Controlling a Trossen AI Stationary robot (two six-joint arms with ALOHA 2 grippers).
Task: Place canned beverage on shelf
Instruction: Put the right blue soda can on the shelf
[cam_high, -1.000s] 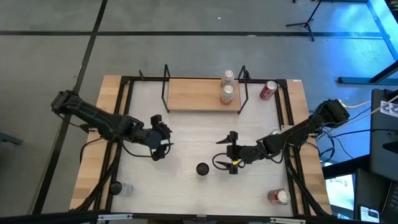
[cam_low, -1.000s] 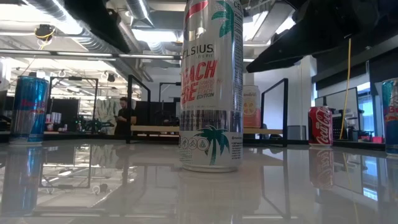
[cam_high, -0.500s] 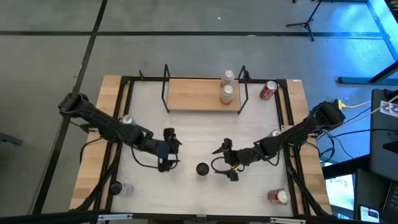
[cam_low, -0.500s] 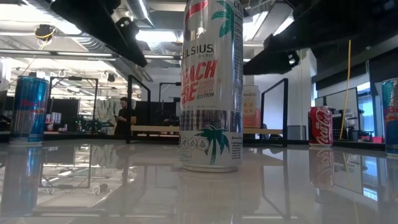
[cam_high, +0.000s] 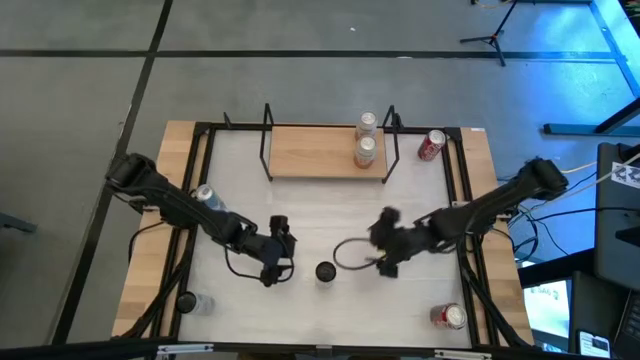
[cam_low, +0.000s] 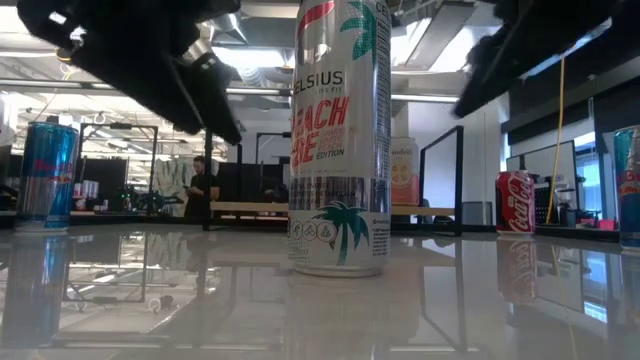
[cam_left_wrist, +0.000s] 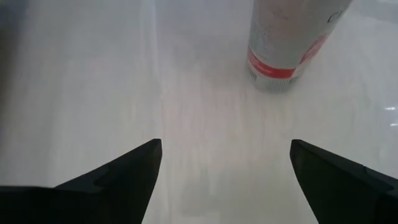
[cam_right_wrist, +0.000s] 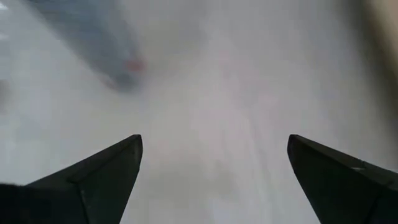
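1. Two dark arms over white table; centre of table taken as clock centre, shelf side as 12 o'clock.
2. Left gripper at about 8 o'clock of centre, fingers spread wide, holding nothing; tall silver can just beside it at its 3 o'clock, standing upright on the table, untouched.
3. Same can seen ahead of the left fingers in the left wrist view, apart from both tips.
4. Right gripper at about 4 o'clock of centre, blurred, fingers parted wide and empty.
5. Shelf at 12 o'clock, bearing one silver can near its right end; second silver can behind it.
6. Red can at 2 o'clock, off the shelf; another red can at 5 o'clock.
7. Blue can standing at the table's left edge in the low view.
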